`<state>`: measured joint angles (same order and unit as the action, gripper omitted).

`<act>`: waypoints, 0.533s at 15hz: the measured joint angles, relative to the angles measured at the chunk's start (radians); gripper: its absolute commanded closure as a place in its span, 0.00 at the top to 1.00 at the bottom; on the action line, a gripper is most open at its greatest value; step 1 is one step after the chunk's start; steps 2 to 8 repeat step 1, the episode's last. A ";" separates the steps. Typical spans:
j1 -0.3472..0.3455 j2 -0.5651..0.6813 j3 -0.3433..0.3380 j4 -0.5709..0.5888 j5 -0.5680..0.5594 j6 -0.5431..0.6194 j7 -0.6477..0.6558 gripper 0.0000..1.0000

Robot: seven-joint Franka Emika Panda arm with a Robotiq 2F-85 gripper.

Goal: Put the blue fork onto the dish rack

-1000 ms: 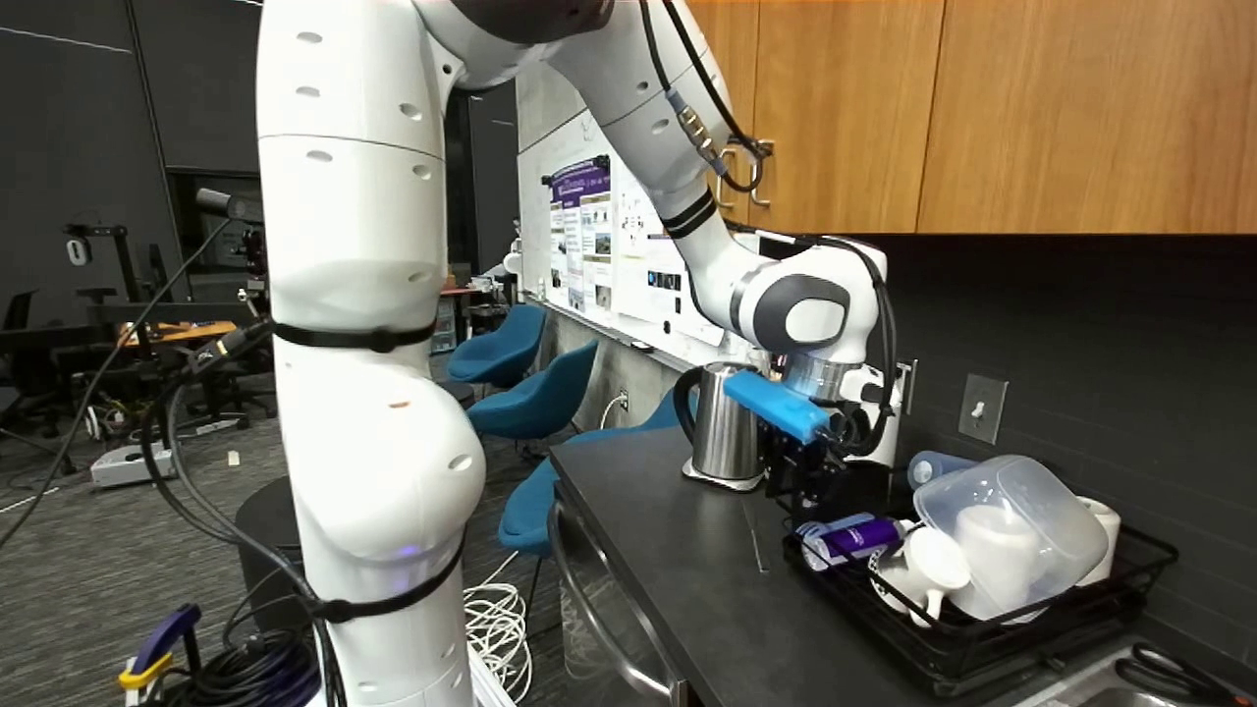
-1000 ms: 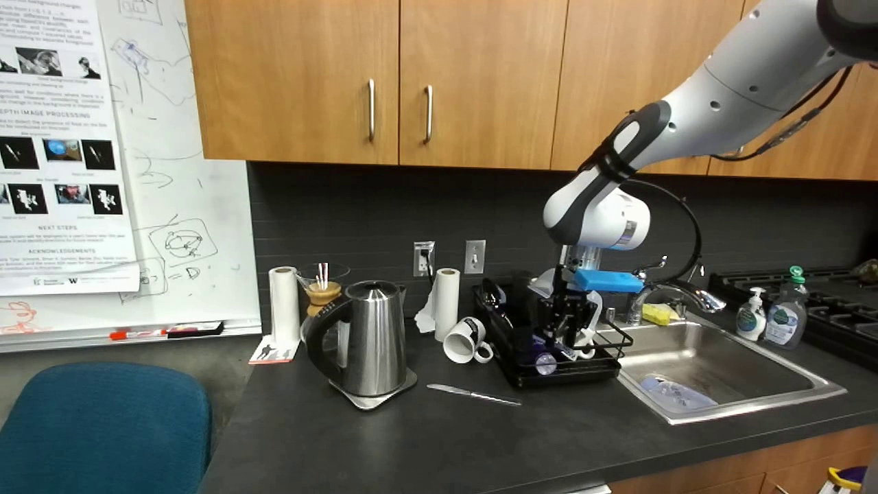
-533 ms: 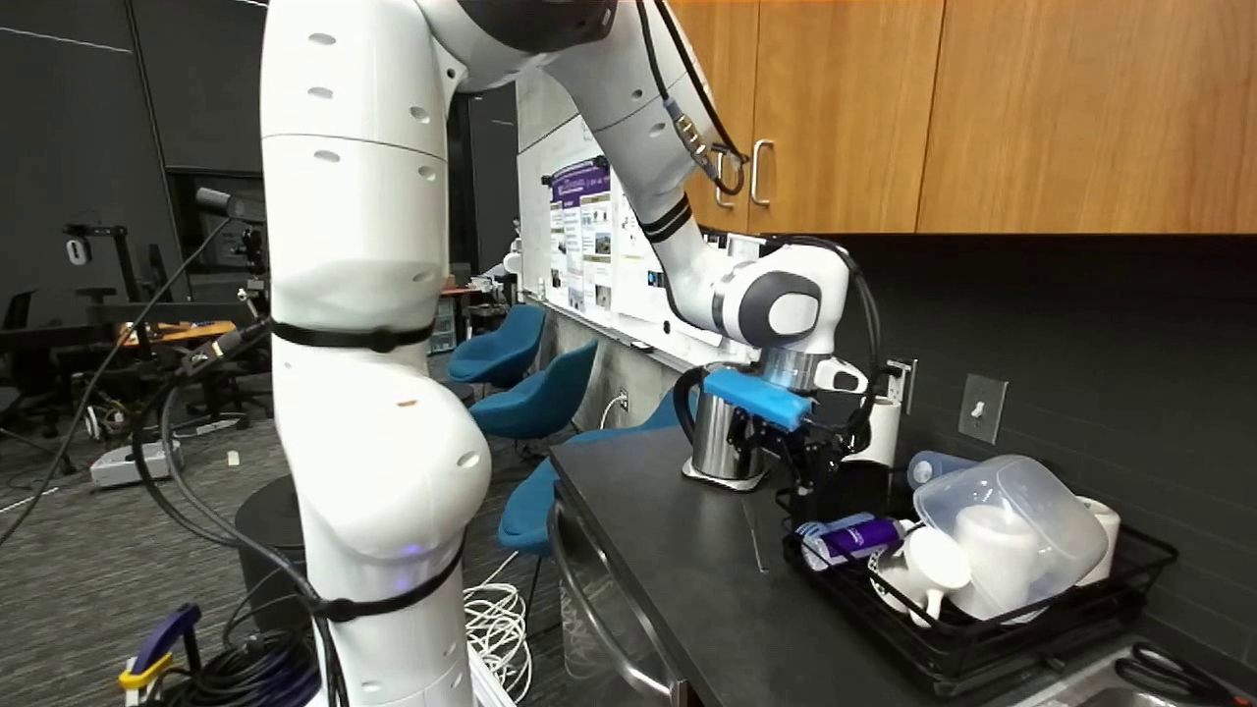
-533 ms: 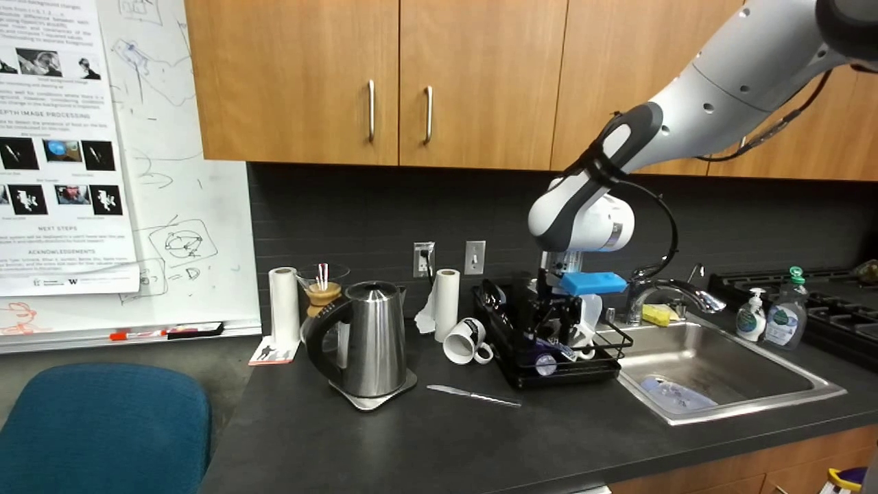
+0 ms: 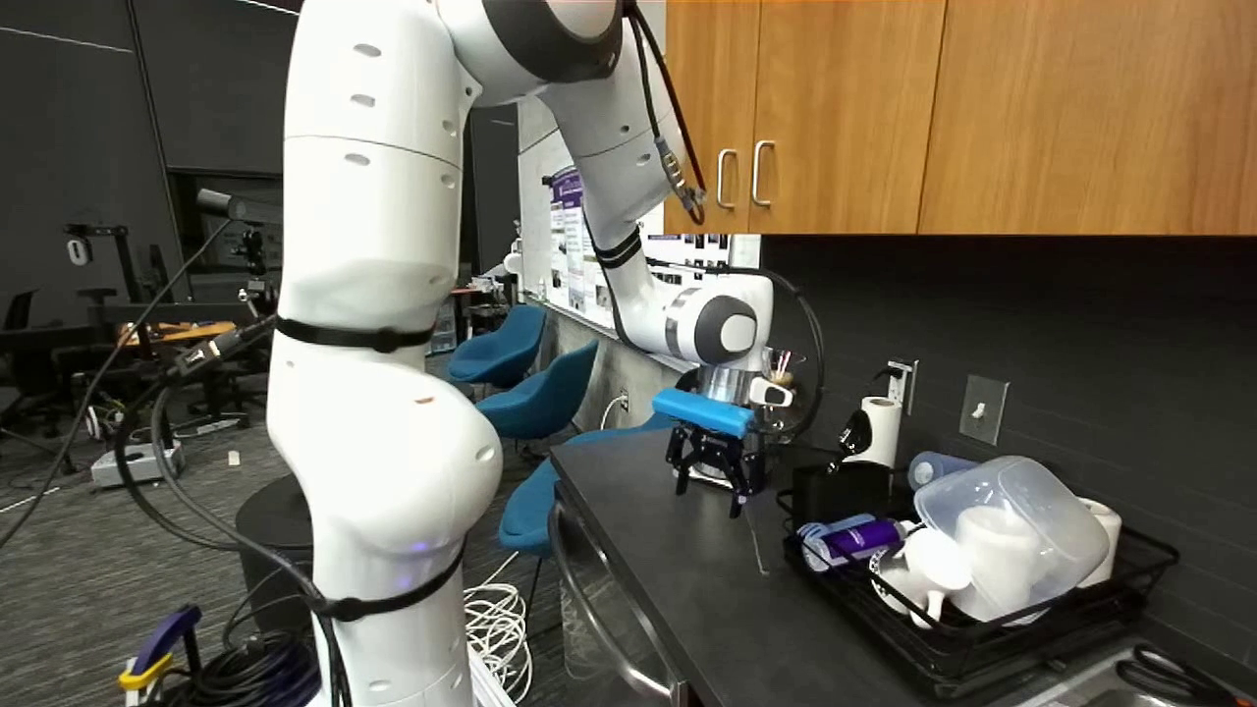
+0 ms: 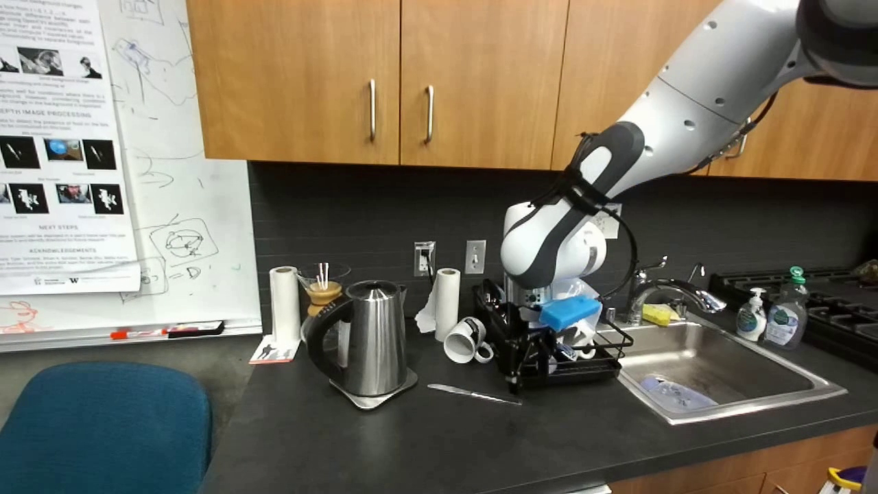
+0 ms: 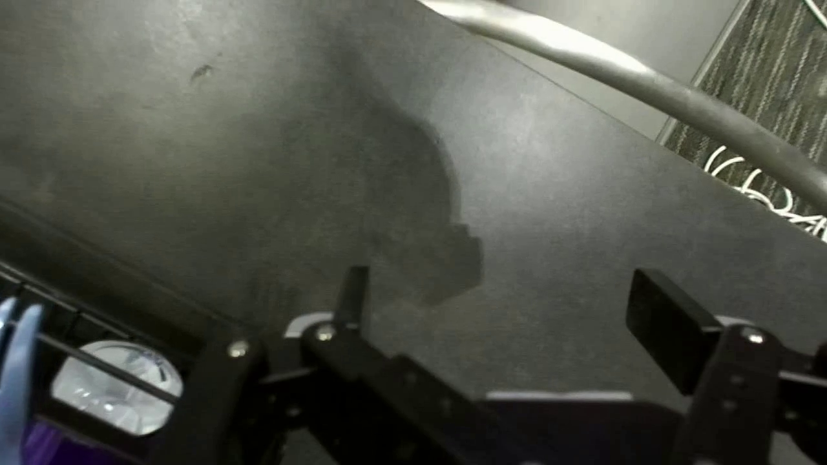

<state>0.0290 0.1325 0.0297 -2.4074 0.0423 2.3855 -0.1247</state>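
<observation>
At nine o'clock from the pincer (image 7: 510, 316) in the wrist view, there's the blue fork (image 7: 18, 381) on the dish rack (image 5: 967, 660), well apart from those wide-spread fingers (image 7: 669, 330)!

The robot's arm (image 5: 363, 226) is glossy white and rounded, dotted with small oval recesses (image 5: 367, 50), and carries dark grey joint covers (image 5: 565, 59), black straps (image 5: 354, 338), black cables (image 6: 634, 250) with a metallic connector (image 5: 674, 172), a silvery wrist collar (image 5: 725, 382), a bright blue block (image 5: 703, 410) and angular black linked jaws set with shiny screws (image 7: 325, 333).
</observation>
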 measured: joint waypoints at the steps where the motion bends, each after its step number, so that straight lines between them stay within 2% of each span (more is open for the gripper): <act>1: 0.003 0.011 0.002 0.000 -0.003 -0.001 0.000 1.00; 8: 0.003 0.011 0.002 0.000 -0.003 -0.001 0.000 1.00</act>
